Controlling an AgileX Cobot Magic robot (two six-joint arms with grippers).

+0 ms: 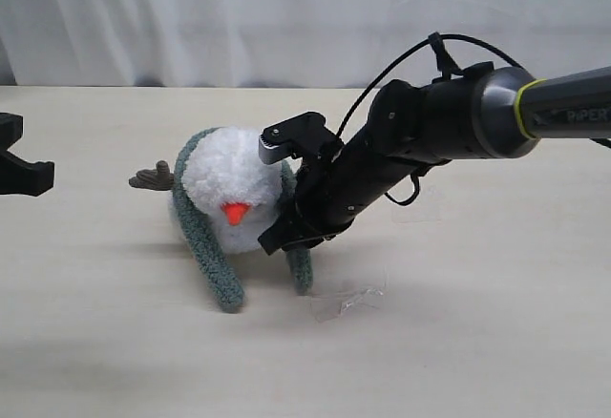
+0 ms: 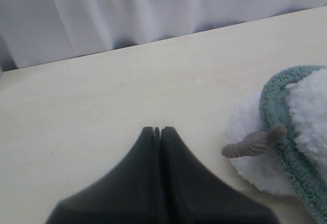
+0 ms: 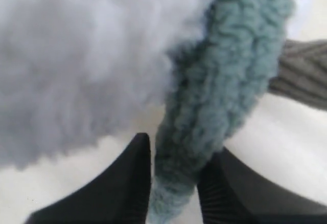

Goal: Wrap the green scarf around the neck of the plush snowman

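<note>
The plush snowman (image 1: pixel 234 184) lies on the table with its orange nose (image 1: pixel 235 213) toward the front. The green scarf (image 1: pixel 215 270) loops behind its head at the neck, and both ends trail forward on the table. My right gripper (image 1: pixel 286 239) is low at the snowman's left side, closing on the scarf strand there near its end. In the right wrist view that scarf (image 3: pixel 225 81) runs between the gripper (image 3: pixel 181 144) fingers, beside the white fluff (image 3: pixel 82 55). My left gripper (image 1: pixel 43 175) hovers far left, shut and holding nothing (image 2: pixel 157 129). It is apart from the snowman (image 2: pixel 255 168) and its scarf (image 2: pixel 276 101).
A brown twig arm (image 1: pixel 151 180) sticks out on the snowman's right, also seen as the twig arm (image 2: pixel 253 144) in the left wrist view. A small clear scrap (image 1: pixel 344 302) lies on the table in front of the right gripper. A white curtain (image 1: pixel 239 17) backs the table.
</note>
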